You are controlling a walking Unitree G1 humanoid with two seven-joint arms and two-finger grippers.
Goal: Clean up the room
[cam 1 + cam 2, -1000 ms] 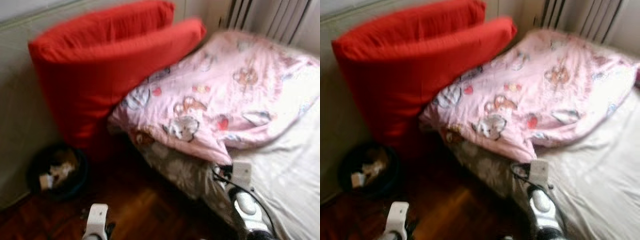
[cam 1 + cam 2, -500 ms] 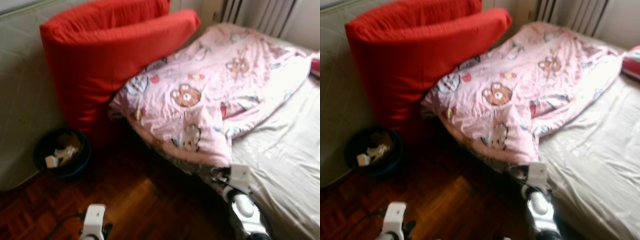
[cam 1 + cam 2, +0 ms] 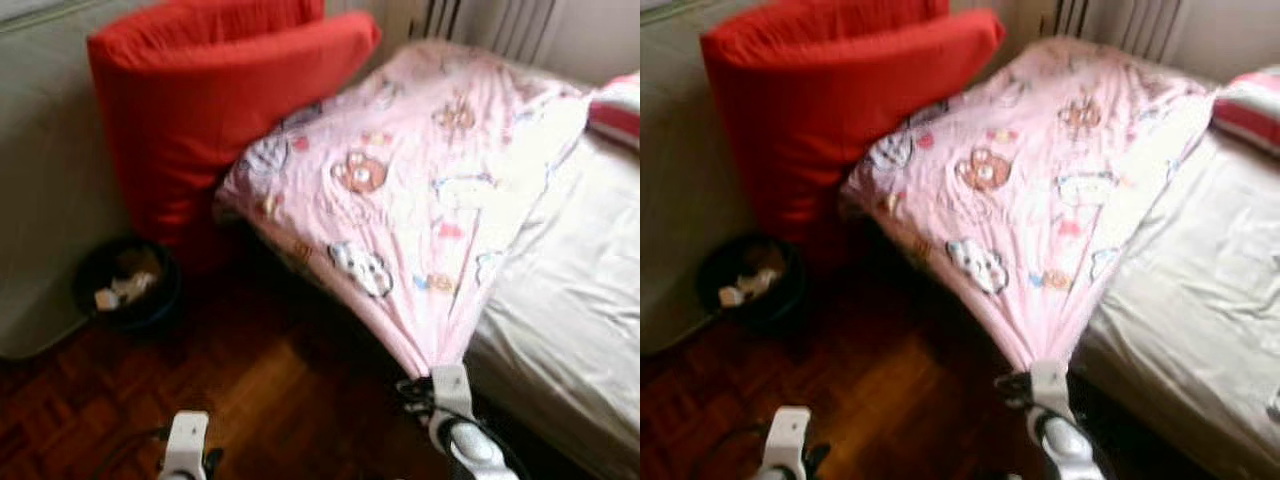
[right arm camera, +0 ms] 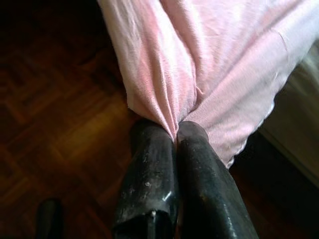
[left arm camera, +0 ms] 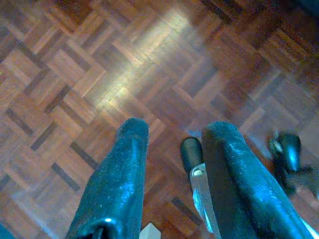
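Between right gripper [image 4: 175, 134] fingers, taut pink cartoon-print blanket [image 3: 400, 190] corner

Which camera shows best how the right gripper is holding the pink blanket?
The right wrist view: the right gripper is shut on a bunched corner of the pink blanket. The eye views show the blanket stretched taut from the bed toward that gripper, the pinch itself blurred.

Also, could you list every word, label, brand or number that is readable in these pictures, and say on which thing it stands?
None: no text can be read in any view.
Pink blanket, pinched in the right gripper: cartoon bears and other figures, no legible letters; the print is blurred.
Dark bin on the floor: pale scraps inside, too blurred to show any writing.
Red cushion: plain, no label seen.
Left gripper, over the parquet floor: no markings.
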